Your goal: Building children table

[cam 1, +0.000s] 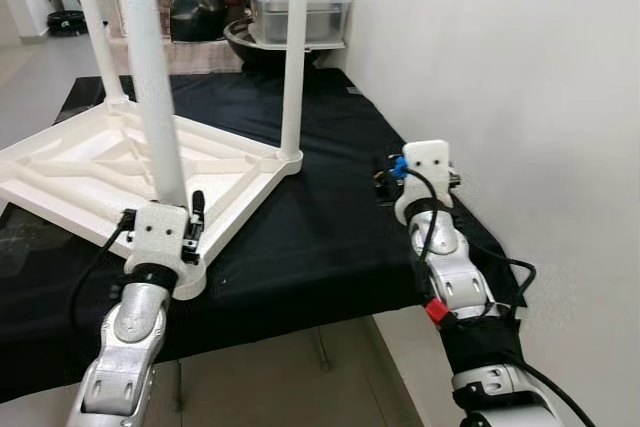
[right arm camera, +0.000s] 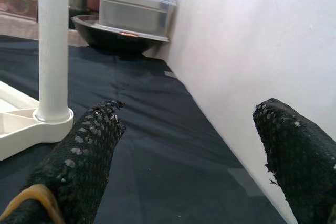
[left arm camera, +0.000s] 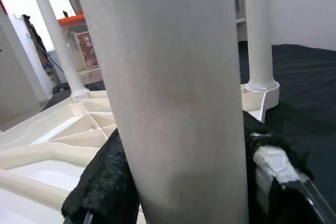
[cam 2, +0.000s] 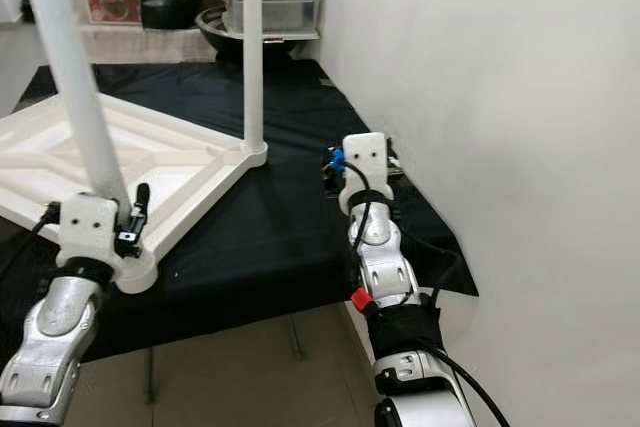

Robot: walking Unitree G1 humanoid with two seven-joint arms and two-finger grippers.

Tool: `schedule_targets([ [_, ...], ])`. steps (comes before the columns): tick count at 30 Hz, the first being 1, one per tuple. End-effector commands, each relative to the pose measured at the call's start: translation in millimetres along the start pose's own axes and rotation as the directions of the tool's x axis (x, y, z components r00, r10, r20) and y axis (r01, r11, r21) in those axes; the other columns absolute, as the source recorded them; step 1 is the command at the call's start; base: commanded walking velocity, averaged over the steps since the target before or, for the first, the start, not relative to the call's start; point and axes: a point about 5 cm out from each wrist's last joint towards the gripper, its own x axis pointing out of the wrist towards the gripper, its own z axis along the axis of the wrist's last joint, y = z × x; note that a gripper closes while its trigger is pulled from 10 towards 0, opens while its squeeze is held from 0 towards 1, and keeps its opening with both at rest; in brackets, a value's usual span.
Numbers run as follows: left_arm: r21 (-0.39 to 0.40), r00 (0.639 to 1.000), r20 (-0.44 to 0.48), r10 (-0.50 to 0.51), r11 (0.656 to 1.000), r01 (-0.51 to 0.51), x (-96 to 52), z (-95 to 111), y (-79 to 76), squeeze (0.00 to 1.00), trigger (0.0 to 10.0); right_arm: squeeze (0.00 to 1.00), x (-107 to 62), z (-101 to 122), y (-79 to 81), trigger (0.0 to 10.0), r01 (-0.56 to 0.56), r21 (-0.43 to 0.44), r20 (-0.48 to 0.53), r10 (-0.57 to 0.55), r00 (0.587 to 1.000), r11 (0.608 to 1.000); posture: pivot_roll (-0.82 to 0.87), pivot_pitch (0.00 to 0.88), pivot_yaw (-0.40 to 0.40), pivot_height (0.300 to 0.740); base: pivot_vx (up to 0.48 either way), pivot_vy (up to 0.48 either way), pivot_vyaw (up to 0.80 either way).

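A white children's table [cam 1: 100, 172] lies upside down on the black cloth [cam 1: 320, 237]. Its near leg [cam 1: 150, 77] stands upright in the front corner socket. My left gripper [cam 1: 172, 199] is shut on that leg low down, just above the socket; in the left wrist view the leg [left arm camera: 168, 77] sits between both black fingers [left arm camera: 105, 182]. A second leg [cam 1: 293, 57] stands at the right corner and a third leg [cam 1: 95, 17] at the far left. My right gripper [right arm camera: 194, 145] rests open over the cloth beside the wall, right of the table, holding nothing.
A white wall [cam 1: 520, 97] runs close along the right side. At the back stand a dark bowl [cam 1: 250, 42] and a clear lidded container [cam 1: 300, 12] with a green lid. The cloth's front edge hangs well above the floor [cam 1: 290, 367].
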Motion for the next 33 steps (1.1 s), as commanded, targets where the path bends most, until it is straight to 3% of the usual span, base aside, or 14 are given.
schedule_targets([
  [1, 0.154, 0.974, -0.186, 0.129, 0.983, -0.100, -14.3, -35.7, 33.7, 0.00, 10.0, 0.00, 2.5, 4.6, 1.8, 10.0, -0.026, -0.002, 0.025, 0.026, 0.999, 1.000, 0.13, 0.000, -0.140, 0.740, 0.000, 0.000, 0.00],
  [17, 0.176, 0.966, -0.205, 0.155, 0.977, -0.119, -17.9, -38.4, 38.4, 0.00, 10.0, 0.00, 6.9, 8.2, 7.0, 10.0, -0.093, -0.033, 0.037, 0.094, 0.995, 0.995, 0.13, 0.000, -0.143, 0.740, 0.000, 0.000, 0.00],
  [18, 0.186, 0.970, -0.193, 0.148, 0.976, -0.112, -16.4, -36.2, 36.7, 1.00, 10.0, 0.00, 7.3, 7.8, 7.6, 10.0, -0.100, -0.034, 0.032, 0.101, 0.994, 0.994, 0.13, 0.000, -0.141, 0.740, 0.000, 0.000, 0.00],
  [26, 0.194, 0.987, -0.120, 0.107, 0.977, -0.083, -12.9, -23.9, 31.0, 1.00, 10.0, 0.00, 6.3, 5.8, 7.9, 10.0, -0.099, -0.024, 0.024, 0.100, 0.995, 0.995, 0.13, 0.000, -0.135, 0.740, 0.000, 0.000, 0.00],
  [33, 0.154, 0.999, -0.018, 0.030, 0.988, -0.027, -11.7, -2.4, 20.1, 1.00, 10.0, 0.00, 6.8, 4.5, 7.0, 10.0, -0.100, -0.018, 0.023, 0.101, 0.995, 0.995, 0.13, 0.000, -0.135, 0.740, 0.000, 0.000, 0.00],
])
